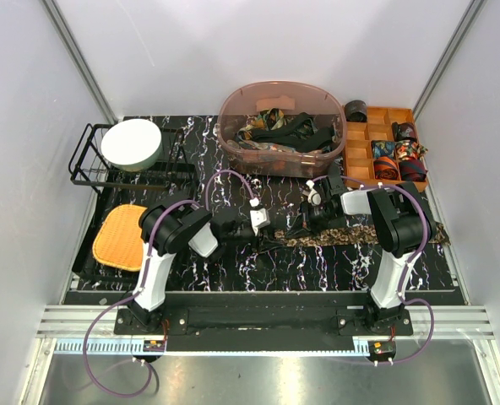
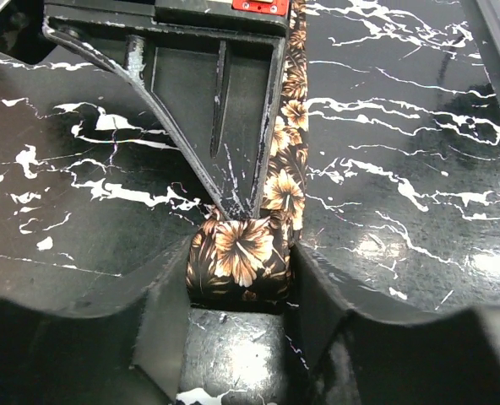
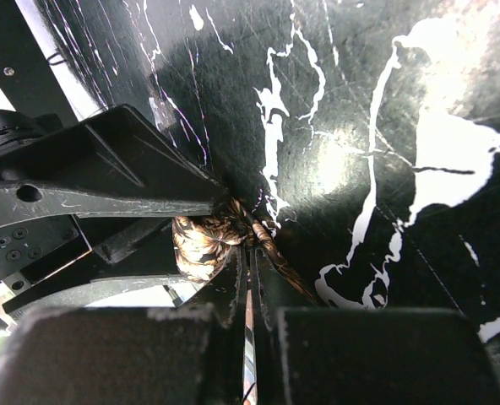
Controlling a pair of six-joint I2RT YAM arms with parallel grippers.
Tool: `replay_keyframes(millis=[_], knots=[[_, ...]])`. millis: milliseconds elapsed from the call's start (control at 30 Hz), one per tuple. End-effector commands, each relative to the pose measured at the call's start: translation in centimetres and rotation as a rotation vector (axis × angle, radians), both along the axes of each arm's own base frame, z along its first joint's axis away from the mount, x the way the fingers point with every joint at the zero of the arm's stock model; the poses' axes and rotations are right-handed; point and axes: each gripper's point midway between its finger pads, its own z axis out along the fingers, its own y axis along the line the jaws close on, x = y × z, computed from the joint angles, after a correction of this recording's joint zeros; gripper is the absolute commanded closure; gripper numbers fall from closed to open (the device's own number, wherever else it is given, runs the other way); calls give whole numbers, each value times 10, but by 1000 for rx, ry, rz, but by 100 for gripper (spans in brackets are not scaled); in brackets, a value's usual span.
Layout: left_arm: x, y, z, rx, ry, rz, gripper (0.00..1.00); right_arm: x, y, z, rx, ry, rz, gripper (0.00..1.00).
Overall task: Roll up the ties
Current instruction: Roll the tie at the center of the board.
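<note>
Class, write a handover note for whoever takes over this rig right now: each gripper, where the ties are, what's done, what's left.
Left gripper: jaws either side of the rolled end of the floral tie; grip unclear.
Right gripper: shut on that tie, tips in the roll.
Tie's remainder lies flat on the table.
Done: rolled ties in the wooden tray.
To do: finish this roll; loose ties wait in the bin.

Each arm, the left arm (image 1: 161,253) and the right arm (image 1: 395,245) alike, has glossy black joint housings above a white lower link on a black base. Thin purple cables (image 1: 106,371) trail from both. The left pincer (image 2: 241,261) and right pincer (image 3: 250,261) are matte black plastic, scuffed with pale scratches.
</note>
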Motion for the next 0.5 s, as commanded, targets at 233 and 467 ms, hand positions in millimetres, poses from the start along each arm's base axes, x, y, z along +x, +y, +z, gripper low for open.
replay_keyframes(millis=[233,467], knots=[[0,-6,-2,77,-44,-55,60,-10,-12,-27,-147,-23,6,100],[3,-7,-5,135,1,-35,53,-10,-12,-27,-147,-28,5,100]])
